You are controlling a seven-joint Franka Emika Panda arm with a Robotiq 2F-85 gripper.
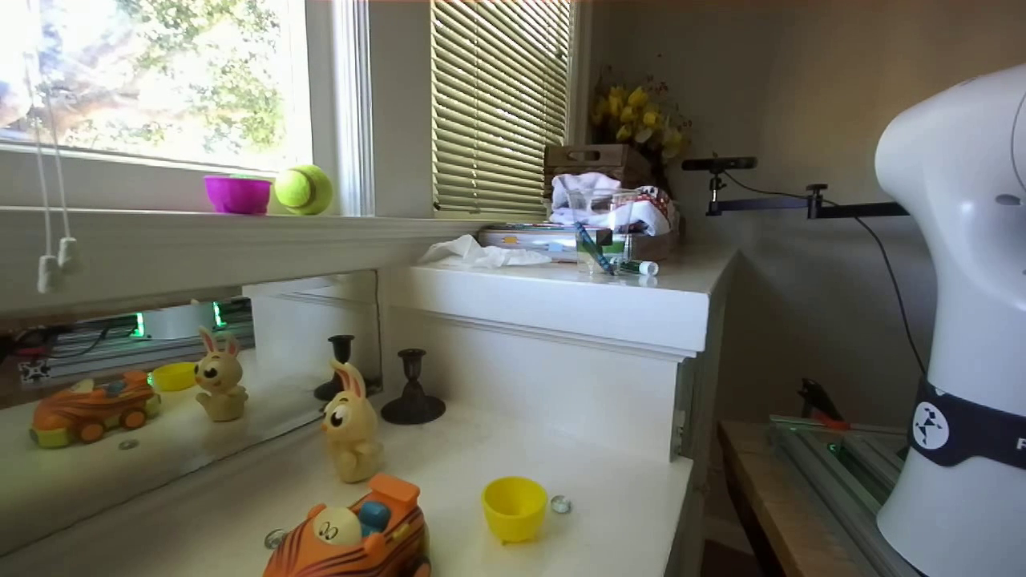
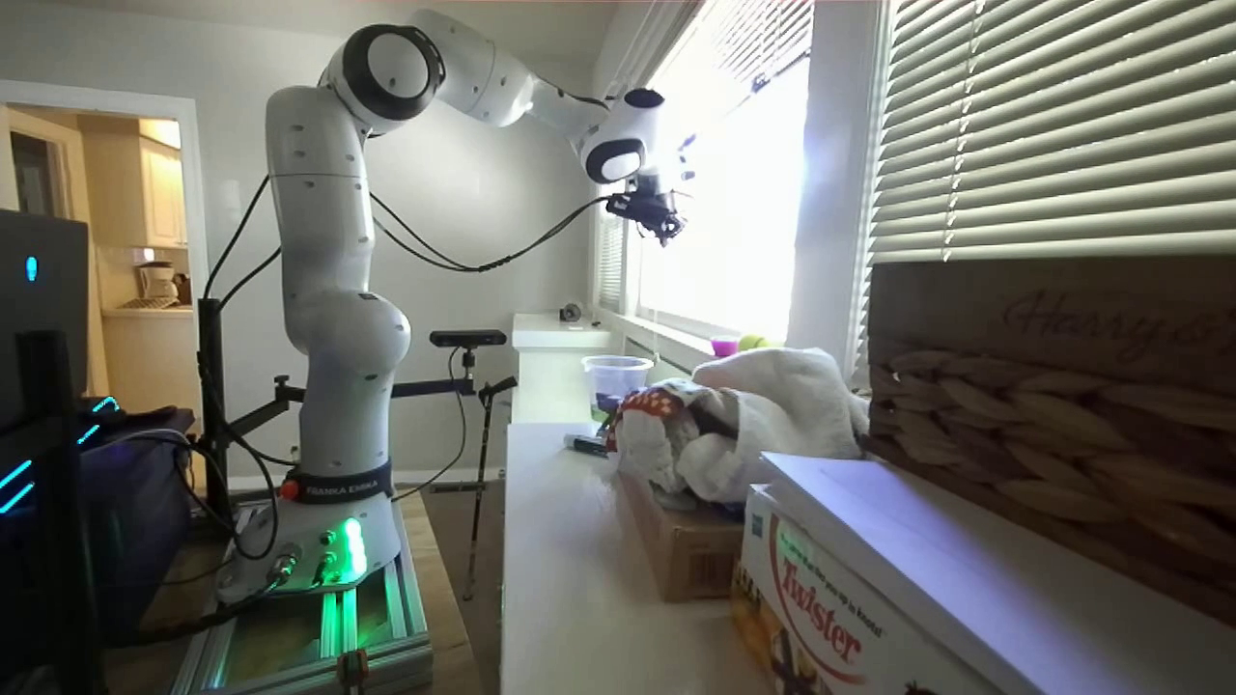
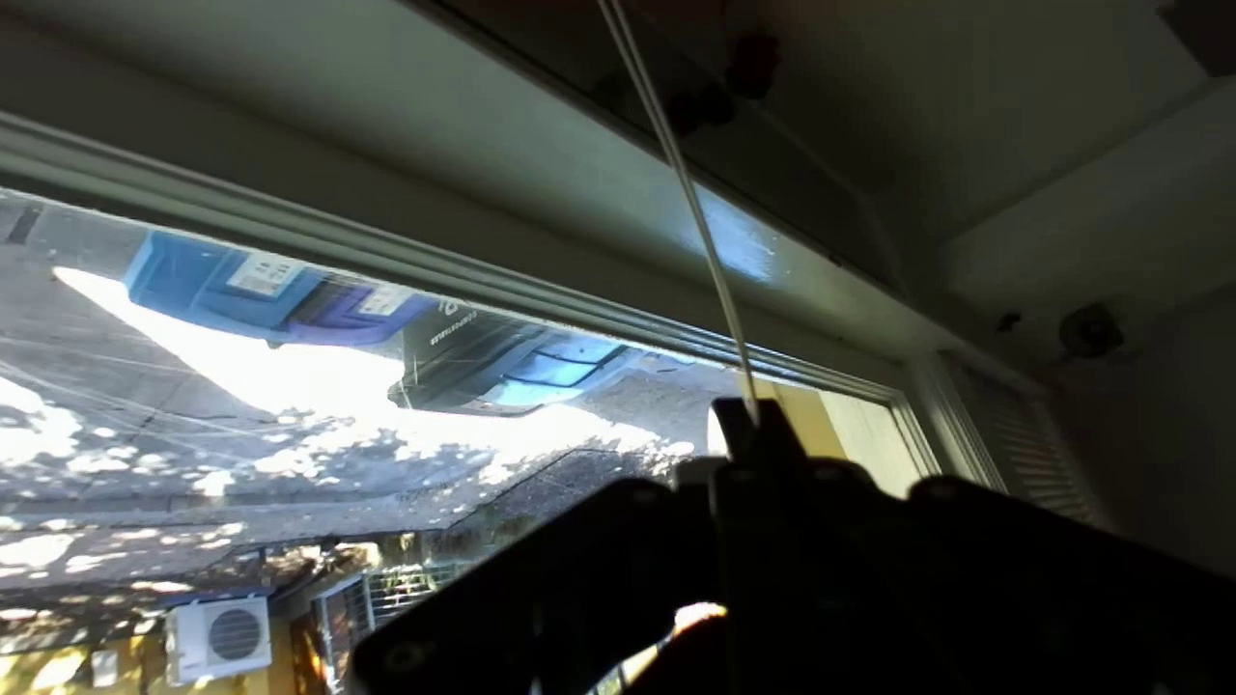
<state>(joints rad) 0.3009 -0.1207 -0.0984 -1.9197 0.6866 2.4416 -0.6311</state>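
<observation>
A thin pale double-stranded window cord (image 3: 696, 205) is shown in the wrist view, which stands upside down, running to the fingertips of the black two-fingered gripper (image 3: 756, 430). The jaws are pressed together, and the cord appears to be pinched between their tips. In an exterior view the gripper is held in front of the bright window (image 2: 729, 251), well above the sill, by the white robot arm (image 2: 323, 241). The cord's lower ends are seen in front of the white windowsill (image 1: 200, 252), finished with two white plastic tassels (image 1: 50, 275), one slightly lower than its neighbour.

On the sill, a magenta cup (image 1: 238, 195) is set just beside a yellow-green tennis ball (image 1: 303, 189). Below, on the glossy white counter (image 1: 465, 453), a cream rabbit figure (image 1: 353, 437) with pink ears is placed upright behind an orange striped toy car (image 1: 353, 533), which is partly cut off by the view's lower edge. A small yellow cup (image 1: 514, 510) is seen near a clear glass disc (image 1: 560, 504); farther back, a dark metal candlestick (image 1: 413, 393) is placed. On the raised white ledge (image 1: 553, 300), a clear plastic tumbler (image 1: 591, 228) is stood near crumpled white tissue (image 1: 481, 254) and bundled white towels (image 2: 772, 396).
</observation>
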